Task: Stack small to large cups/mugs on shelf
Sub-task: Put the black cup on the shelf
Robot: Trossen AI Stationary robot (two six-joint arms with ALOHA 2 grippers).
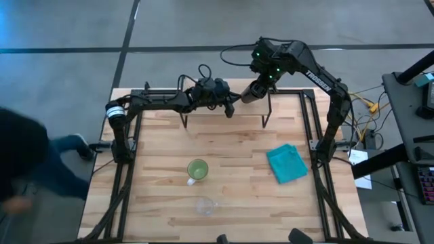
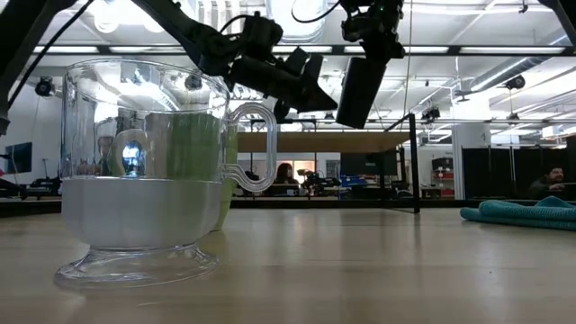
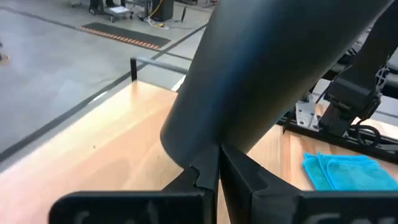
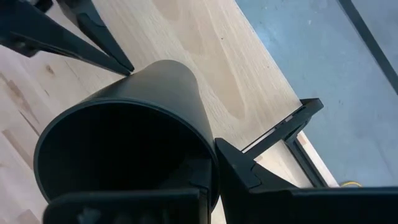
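Two grippers meet above the shelf (image 1: 224,102): right gripper (image 1: 261,87) pinches the black cup (image 1: 252,91) (tilted), left gripper (image 1: 229,108) pressed together beside it.

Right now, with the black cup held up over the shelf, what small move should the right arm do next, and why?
Probably lower it and turn it upright onto the shelf. The right gripper is shut on the black cup, which hangs tilted above the shelf. The left gripper is shut beside it. The green mug and the glass cup wait on the table.
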